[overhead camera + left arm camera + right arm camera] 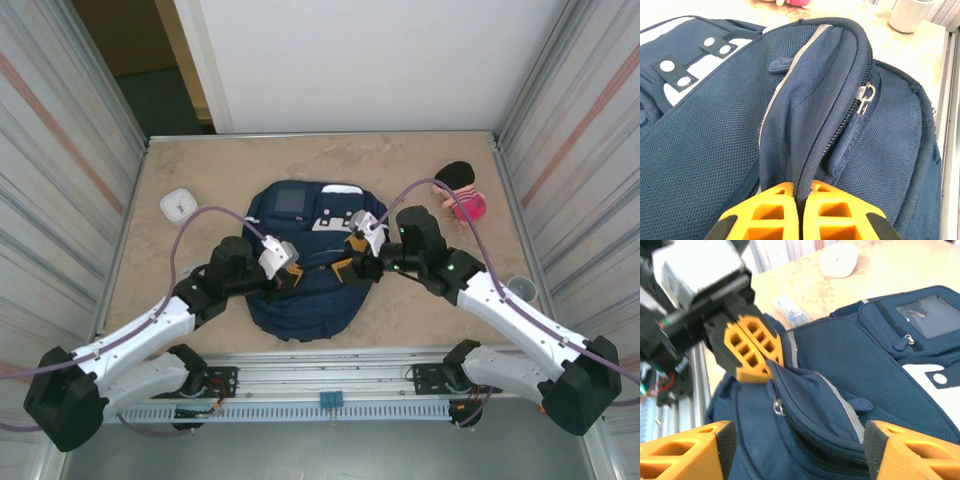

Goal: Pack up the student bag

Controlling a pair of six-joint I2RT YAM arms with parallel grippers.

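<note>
Jaws shut, the left gripper (799,200) pinched the bag (300,300); the right gripper (795,455), jaws open, faced the zip pull (776,407).

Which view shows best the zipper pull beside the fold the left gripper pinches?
Left wrist view: the zipper pull hangs close and sharp. Right wrist view: its metal slider, small. Top view: too small to find.

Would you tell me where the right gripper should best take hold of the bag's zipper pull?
On the zipper pull, probably the flat navy tab below the metal slider. It hangs against the student bag beside the fold the left gripper pinches, so approach from the side away from that fold, closing across its flat faces.
</note>
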